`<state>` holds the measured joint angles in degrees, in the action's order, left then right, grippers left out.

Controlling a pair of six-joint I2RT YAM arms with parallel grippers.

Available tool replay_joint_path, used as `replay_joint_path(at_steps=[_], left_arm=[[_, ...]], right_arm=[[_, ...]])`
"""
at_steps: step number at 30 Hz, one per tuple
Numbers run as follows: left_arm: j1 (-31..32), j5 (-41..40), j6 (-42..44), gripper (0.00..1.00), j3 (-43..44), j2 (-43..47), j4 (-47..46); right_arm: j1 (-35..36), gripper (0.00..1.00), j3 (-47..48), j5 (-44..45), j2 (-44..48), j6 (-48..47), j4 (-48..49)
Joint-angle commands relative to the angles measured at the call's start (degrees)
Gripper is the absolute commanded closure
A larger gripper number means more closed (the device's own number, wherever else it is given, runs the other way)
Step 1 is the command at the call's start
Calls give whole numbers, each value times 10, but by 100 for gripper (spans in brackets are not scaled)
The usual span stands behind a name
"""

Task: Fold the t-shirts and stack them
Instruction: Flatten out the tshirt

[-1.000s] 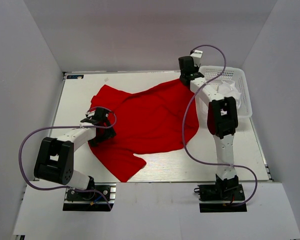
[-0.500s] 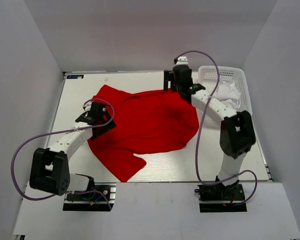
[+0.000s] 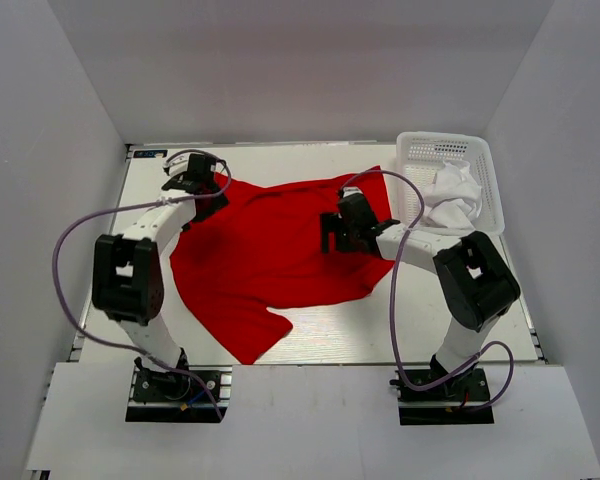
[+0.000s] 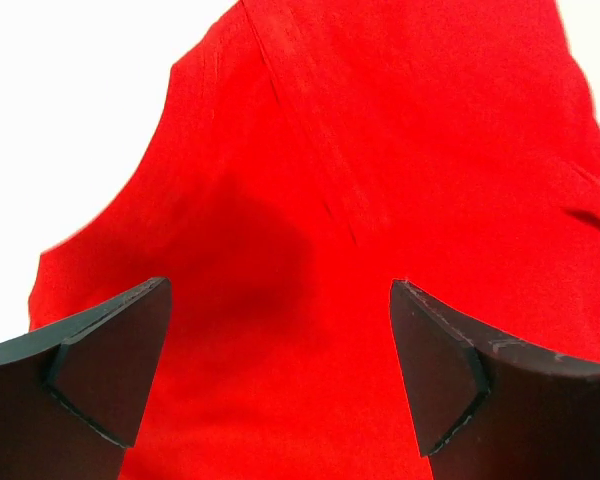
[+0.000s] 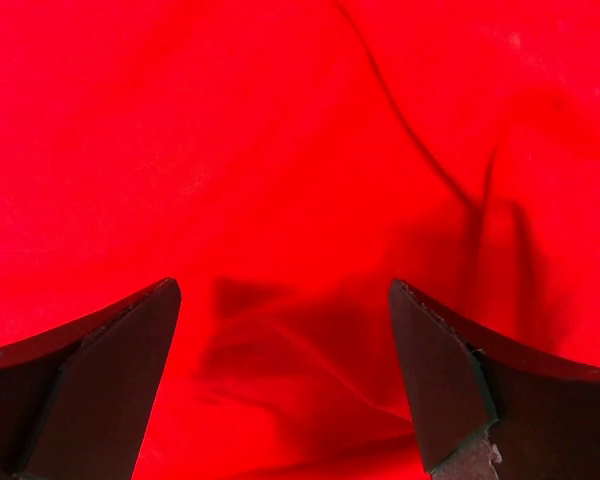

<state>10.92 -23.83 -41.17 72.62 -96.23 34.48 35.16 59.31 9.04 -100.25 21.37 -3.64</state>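
Both grippers hang over the red t-shirt [image 3: 280, 250] with jaws spread wide and nothing held. We see the left gripper [image 3: 194, 181] at the shirt's upper-left edge and the right gripper [image 3: 338, 226] over its right-centre. The shirt lies rumpled across the middle of the table [image 3: 430, 320], reaching down toward lower centre. The white t-shirt [image 3: 452, 188] sits bunched in the basket [image 3: 488, 170] at upper right (not started, we judge). We read the step as flattening before folding. To do it well, we'd pinch a single layer at opposite edges, not mid-panel, then pull outward evenly.
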Motion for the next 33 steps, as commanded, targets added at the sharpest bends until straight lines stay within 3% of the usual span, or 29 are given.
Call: replay_joint_path(at_steps=[1, 5, 14, 18, 25, 28, 29, 30, 33], left_arm=[[-12, -26, 20, 0, 60, -58, 8], [-12, 5, 71, 0, 112, -128, -19], [-12, 5, 72, 0, 214, -250, 18], [-12, 5, 72, 8, 231, -281, 16], [-12, 12, 53, 42, 263, -295, 22], [-12, 6, 58, 68, 275, -301, 22], [-18, 0, 58, 89, 275, -301, 22], [-18, 0, 58, 96, 282, -306, 22], [-18, 0, 65, 100, 297, -313, 29]], right_arm=[[-2, 10, -11, 11, 9, 17, 30], [-1, 10, -18, 12, -6, 7, 27], [-4, 10, -1, 25, -32, -4, 0], [-4, 10, 0, 32, -30, -6, -2], [-4, 10, -1, 30, -29, -10, -4], [-3, 10, -4, 28, -30, -8, -2], [-5, 10, -3, 29, -30, -9, -2], [-4, 10, -3, 28, -30, -9, -3], [-4, 10, -3, 28, -29, -9, -2]])
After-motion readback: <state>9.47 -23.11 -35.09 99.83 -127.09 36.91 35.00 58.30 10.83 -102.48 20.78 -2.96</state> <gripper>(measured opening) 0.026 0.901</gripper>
